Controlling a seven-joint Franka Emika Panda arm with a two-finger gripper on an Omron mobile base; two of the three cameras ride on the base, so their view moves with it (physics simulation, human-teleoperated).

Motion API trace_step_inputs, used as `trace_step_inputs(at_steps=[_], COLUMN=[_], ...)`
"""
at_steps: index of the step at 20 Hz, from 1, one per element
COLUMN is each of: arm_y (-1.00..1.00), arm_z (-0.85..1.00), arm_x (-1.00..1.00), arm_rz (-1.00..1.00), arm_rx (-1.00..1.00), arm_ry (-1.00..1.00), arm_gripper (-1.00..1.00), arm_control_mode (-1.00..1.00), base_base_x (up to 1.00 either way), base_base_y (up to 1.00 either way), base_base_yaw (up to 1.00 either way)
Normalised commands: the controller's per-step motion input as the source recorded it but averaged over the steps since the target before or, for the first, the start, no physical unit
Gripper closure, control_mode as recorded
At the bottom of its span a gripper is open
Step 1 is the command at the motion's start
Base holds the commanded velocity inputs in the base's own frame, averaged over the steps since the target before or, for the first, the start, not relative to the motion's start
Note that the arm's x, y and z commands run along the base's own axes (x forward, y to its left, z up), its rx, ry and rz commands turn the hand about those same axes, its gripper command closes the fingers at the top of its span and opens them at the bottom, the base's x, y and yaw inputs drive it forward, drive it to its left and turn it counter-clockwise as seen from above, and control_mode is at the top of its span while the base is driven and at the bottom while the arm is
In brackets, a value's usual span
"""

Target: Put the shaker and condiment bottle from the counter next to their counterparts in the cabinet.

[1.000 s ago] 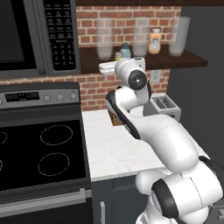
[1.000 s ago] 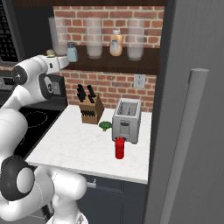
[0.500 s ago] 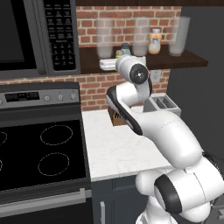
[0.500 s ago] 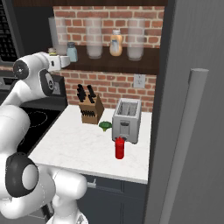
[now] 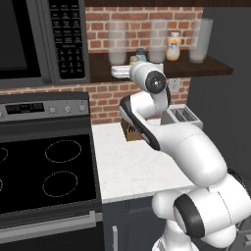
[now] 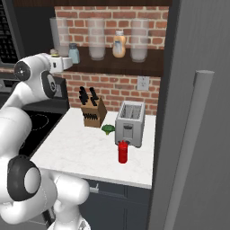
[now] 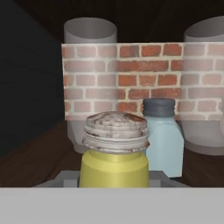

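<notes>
My gripper (image 7: 114, 176) is shut on the yellow-green shaker (image 7: 114, 153) with its tan cap, held upright at the shelf's front edge. Just behind it to the right stands the pale blue shaker (image 7: 162, 138) with a grey cap. From the left base view the gripper (image 5: 128, 67) is level with the dark wooden cabinet shelf (image 5: 211, 68), near the blue shaker (image 5: 141, 54). The orange-cream bottle (image 6: 119, 44) stands further along the shelf. The red condiment bottle (image 6: 122, 152) stands on the white counter (image 6: 76, 152) in front of the toaster.
Tall clear glass jars (image 6: 97, 38) line the shelf around the counterparts. A toaster (image 6: 130, 123), knife block (image 6: 92, 112) and broccoli (image 6: 108, 129) sit on the counter. A stove (image 5: 44, 171) and microwave (image 5: 39, 39) are at the left, a tall grey panel (image 6: 197, 112) at the right.
The hand has edged a little further toward the shelf with the shaker still in it. The red bottle has not moved.
</notes>
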Motion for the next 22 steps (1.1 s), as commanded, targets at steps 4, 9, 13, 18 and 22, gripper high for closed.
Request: trace_step_inputs(at_steps=[4,9,13,18,22], arm_y=[0.00,-0.07,-0.11,-0.08,-0.01], arm_z=[-0.05,-0.01,-0.03,-0.07,-0.13], arm_x=[0.16,0.19,0.15,0.11,0.07], arm_rz=[0.00,0.00,0.00,0.00,0.00], arm_rx=[0.00,0.00,0.00,0.00,0.00], arm_ry=[0.00,0.00,0.00,0.00,0.00], arm_gripper=[1.00,1.00,1.00,1.00,1.00], arm_control_mode=[-1.00,-1.00,-1.00,-1.00,-1.00], base_base_x=[0.00,0.00,0.00,0.00,0.00], base_base_y=[0.00,0.00,0.00,0.00,0.00], base_base_yaw=[0.00,0.00,0.00,0.00,0.00])
